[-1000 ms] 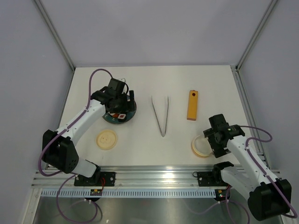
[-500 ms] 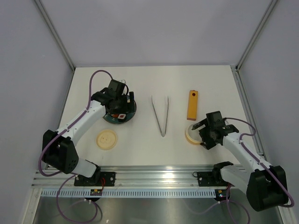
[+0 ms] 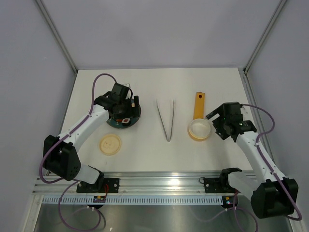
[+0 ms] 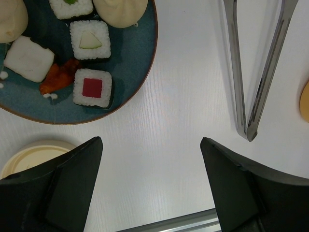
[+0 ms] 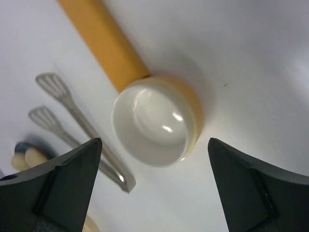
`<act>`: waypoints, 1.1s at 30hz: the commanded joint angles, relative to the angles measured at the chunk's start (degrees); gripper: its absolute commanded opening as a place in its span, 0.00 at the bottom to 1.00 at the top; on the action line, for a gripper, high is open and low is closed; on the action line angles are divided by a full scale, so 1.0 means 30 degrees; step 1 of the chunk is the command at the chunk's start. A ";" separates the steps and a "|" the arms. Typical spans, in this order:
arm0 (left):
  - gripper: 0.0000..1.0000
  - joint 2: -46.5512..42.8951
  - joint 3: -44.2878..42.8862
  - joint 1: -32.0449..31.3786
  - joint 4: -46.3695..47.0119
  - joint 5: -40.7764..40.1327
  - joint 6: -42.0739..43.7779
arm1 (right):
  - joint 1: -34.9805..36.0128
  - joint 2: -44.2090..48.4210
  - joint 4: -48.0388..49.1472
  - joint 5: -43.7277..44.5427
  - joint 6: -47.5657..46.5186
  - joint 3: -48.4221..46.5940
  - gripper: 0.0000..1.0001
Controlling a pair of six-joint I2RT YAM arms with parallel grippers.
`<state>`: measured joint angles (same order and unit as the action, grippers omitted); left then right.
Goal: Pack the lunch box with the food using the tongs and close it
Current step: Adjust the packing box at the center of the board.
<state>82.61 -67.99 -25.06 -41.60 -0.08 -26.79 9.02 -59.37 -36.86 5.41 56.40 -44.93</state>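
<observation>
while the lunch box (image 3: 199, 129) touches the block (image 3: 198, 104), tongs (image 3: 167, 133) lie apart.

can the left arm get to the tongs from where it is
Probably yes: the left gripper is open by the plate, and the tongs lie close by on the table with nothing between them.

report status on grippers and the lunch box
Left gripper open by the plate. Right gripper open, nothing held. Lunch box empty, touching the orange block; lid off. Tongs untouched.
</observation>
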 commanded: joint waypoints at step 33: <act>0.99 0.4421 -0.5340 -0.4153 -0.0780 -0.1996 -0.2351 | -0.1979 -0.3419 -0.1597 0.2324 -0.1982 -0.1079 0.99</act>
<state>91.44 -78.85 -35.35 -45.04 -4.01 -31.38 4.82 -75.26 -37.74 7.97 52.31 -46.19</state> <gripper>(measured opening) 0.988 0.993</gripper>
